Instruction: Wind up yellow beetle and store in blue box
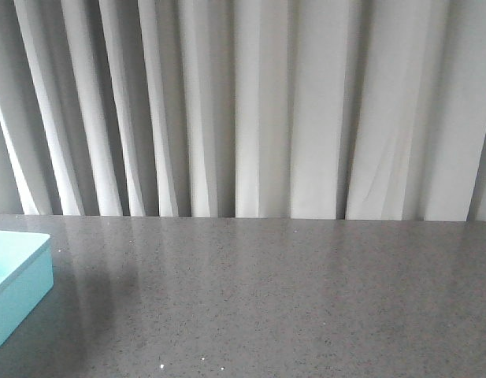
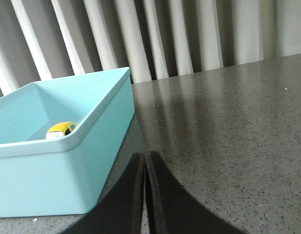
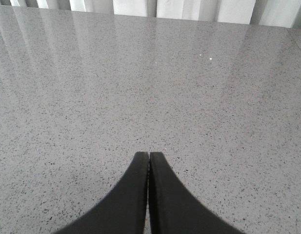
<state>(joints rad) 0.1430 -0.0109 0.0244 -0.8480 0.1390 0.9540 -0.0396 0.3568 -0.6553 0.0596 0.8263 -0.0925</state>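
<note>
The yellow beetle [image 2: 61, 129] lies inside the blue box [image 2: 101, 146], low against the near wall, only its roof showing in the left wrist view. The box also shows at the left edge of the front view [image 1: 22, 287]. My left gripper [image 2: 145, 158] is shut and empty, above the table just beside the box's corner. My right gripper [image 3: 149, 157] is shut and empty over bare table, away from the box. Neither gripper shows in the front view.
The grey speckled table [image 1: 290, 299] stretches to the right of the box. White curtains [image 1: 258, 102] hang behind the table's far edge.
</note>
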